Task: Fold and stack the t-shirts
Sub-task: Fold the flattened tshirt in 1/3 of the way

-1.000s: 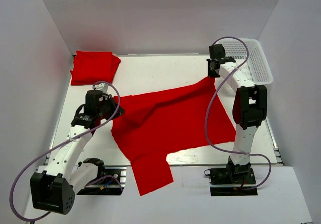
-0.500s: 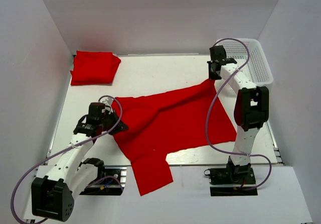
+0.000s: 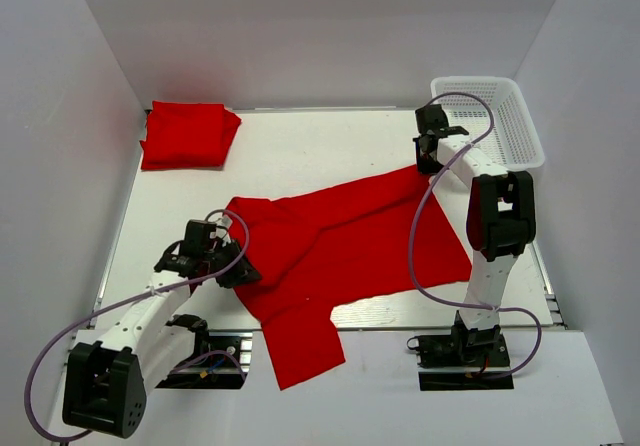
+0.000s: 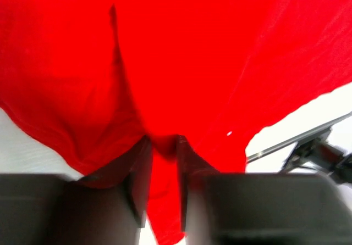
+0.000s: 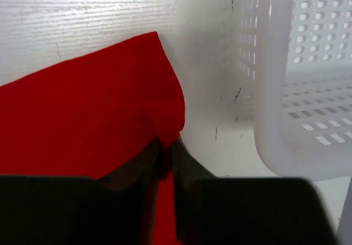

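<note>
While two t-shirts lie out, one basket.

The left fingers have moved toward the near edge of the counter, pulling the left side of the spread t-shirt along.

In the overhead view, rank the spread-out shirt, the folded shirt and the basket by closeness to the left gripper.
1. The spread-out shirt, mid-table, pinched by the left gripper.
2. The folded shirt, far left corner.
3. The basket, far right corner.
</note>
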